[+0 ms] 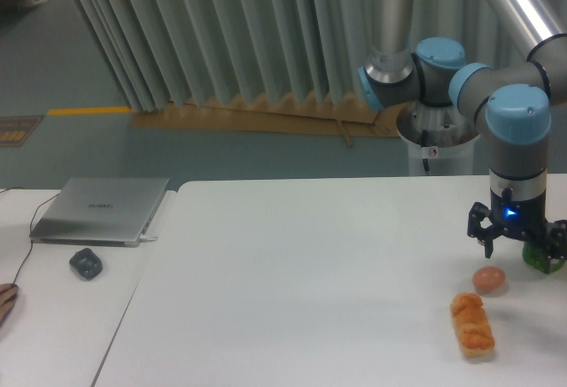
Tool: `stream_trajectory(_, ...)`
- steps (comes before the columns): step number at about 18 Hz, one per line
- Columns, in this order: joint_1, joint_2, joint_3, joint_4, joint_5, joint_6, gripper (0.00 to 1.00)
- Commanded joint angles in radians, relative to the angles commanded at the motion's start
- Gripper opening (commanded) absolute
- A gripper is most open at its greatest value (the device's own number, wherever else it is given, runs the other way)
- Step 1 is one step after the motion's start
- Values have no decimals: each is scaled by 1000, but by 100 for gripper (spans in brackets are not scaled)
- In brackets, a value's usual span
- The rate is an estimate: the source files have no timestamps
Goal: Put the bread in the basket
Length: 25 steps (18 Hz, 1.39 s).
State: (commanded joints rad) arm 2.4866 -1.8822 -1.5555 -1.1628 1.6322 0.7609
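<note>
Bread (472,323) lies lengthwise toward the camera; hand (518,247) hangs with fingers spread, holding nothing

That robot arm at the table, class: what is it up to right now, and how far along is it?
The arm's gripper hangs open well above the white table, holding nothing. The bread lies untouched near the front right edge, with a pinkish egg just behind it, nearer the gripper. A small green object sits behind the gripper's far finger. No basket shows in this view, so the placing has not begun. A closed laptop lies on the left table.
</note>
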Motion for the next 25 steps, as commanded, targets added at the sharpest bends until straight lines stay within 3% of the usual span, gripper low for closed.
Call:
stream_trajectory(17, 2, 0, 2, -2, -2, -3, 100)
stream_trajectory(19, 2, -5, -24, 0, -1, -134, 100)
stream_trajectory(22, -15, -49, -35, 90, 41, -420, 100)
stream_trajectory(25, -38, -90, -6, 100, 61, -490, 100)
